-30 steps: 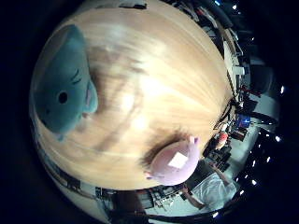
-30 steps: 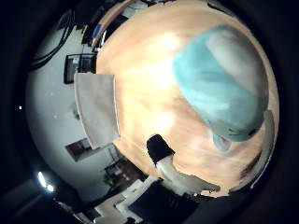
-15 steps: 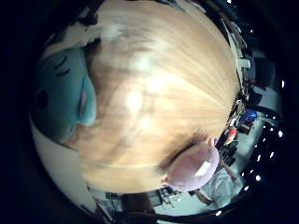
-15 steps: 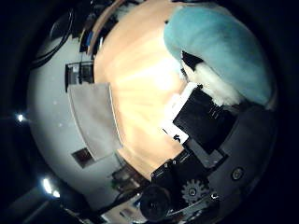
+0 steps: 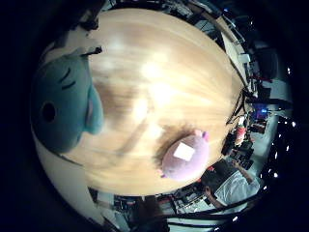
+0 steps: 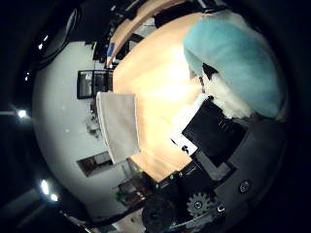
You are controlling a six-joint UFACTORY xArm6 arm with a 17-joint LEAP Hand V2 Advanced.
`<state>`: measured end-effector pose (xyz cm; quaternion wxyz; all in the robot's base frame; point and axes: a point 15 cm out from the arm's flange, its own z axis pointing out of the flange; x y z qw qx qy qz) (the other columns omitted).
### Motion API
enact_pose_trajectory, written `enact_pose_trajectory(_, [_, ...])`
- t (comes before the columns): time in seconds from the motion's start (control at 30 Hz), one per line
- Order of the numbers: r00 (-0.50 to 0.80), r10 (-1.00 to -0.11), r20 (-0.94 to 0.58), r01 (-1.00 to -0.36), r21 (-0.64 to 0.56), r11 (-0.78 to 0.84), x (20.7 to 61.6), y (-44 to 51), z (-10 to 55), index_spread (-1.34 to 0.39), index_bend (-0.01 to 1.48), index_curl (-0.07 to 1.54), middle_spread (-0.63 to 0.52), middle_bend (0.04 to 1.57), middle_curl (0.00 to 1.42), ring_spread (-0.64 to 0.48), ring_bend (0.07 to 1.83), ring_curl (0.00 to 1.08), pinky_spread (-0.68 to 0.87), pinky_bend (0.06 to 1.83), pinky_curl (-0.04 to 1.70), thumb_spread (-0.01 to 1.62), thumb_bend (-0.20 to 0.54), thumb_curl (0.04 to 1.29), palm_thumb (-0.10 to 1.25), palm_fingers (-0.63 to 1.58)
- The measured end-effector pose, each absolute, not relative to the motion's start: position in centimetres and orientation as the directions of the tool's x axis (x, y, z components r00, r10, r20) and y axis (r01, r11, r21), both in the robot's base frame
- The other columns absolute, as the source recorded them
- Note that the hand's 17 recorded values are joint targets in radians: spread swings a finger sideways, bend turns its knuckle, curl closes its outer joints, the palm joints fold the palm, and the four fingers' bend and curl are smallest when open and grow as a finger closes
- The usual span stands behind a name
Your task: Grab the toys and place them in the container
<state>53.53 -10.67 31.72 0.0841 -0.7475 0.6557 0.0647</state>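
A teal plush toy with a white belly [image 6: 233,60] fills much of the right thumb side palm view, close to the palm. My right hand [image 6: 216,146] has its black and white fingers curled against the toy's white underside. The right little finger side palm view shows the same teal toy [image 5: 60,104], with a closed eye, over the wooden table [image 5: 164,68]. A pink plush toy with a white tag [image 5: 183,155] lies on the table near its edge, away from the teal toy. A grey container [image 6: 117,126] stands beside the table's edge.
The wooden table [image 6: 160,83] has bare wood between the two toys. Dark room clutter and furniture surround the table beyond its edge [image 5: 253,106].
One second ago a finger stood away from the teal toy; it has since curled in against its underside. The views have shifted as the hand moved.
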Motion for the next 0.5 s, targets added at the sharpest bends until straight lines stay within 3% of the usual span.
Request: enact_pose_trajectory(0.5, [0.424, -0.875, -0.234, -0.894, -0.266, -0.361, 47.7, 3.7, 47.2, -0.23, 1.32, 0.87, -0.25, 1.3, 1.02, -0.23, 1.49, 0.78, -0.21, 1.37, 0.78, 1.01, 0.14, 0.98, 0.96, 1.06])
